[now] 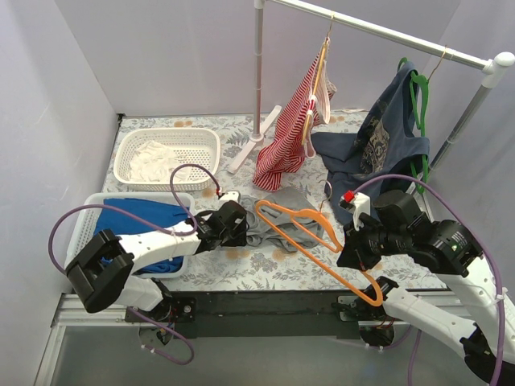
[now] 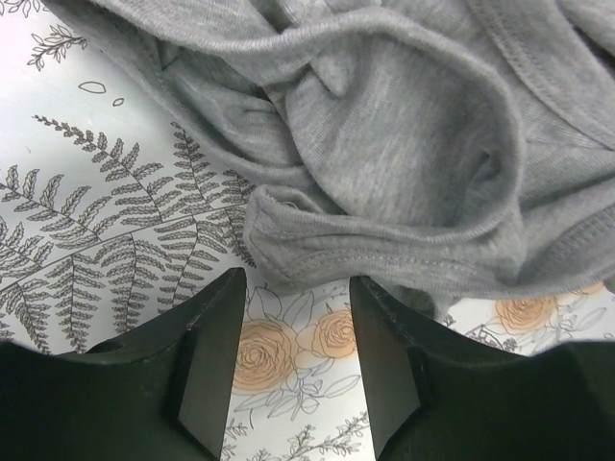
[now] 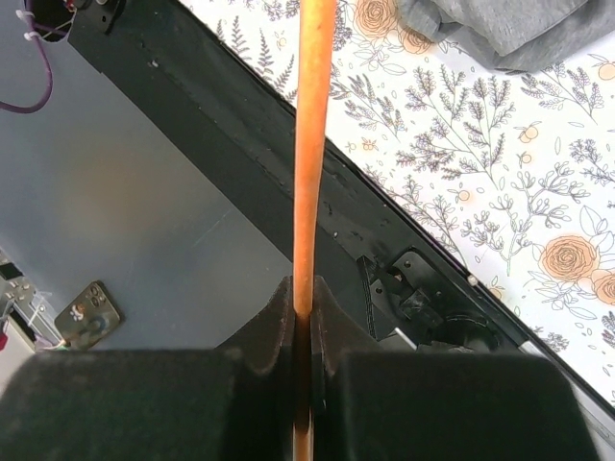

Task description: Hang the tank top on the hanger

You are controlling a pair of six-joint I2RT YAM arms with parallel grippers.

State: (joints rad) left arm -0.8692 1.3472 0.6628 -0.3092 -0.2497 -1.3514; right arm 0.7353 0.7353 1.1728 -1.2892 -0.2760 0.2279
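The grey tank top [image 1: 286,215] lies crumpled on the floral table, partly under the orange hanger [image 1: 310,233]. In the left wrist view the tank top [image 2: 384,144] fills the top, its hem just beyond my open fingers. My left gripper [image 1: 241,225] [image 2: 296,327] is open and empty, low over the table at the fabric's left edge. My right gripper [image 1: 354,256] [image 3: 304,298] is shut on the hanger's orange bar [image 3: 312,144] and holds it tilted over the table's front edge. The hanger's hook is not clear.
A red-and-white striped top [image 1: 290,137] and a dark navy shirt [image 1: 378,153] on a green hanger [image 1: 418,104] hang from the rail [image 1: 386,32]. A white basket [image 1: 167,157] with white cloth and a bin with blue cloth [image 1: 145,221] stand at the left.
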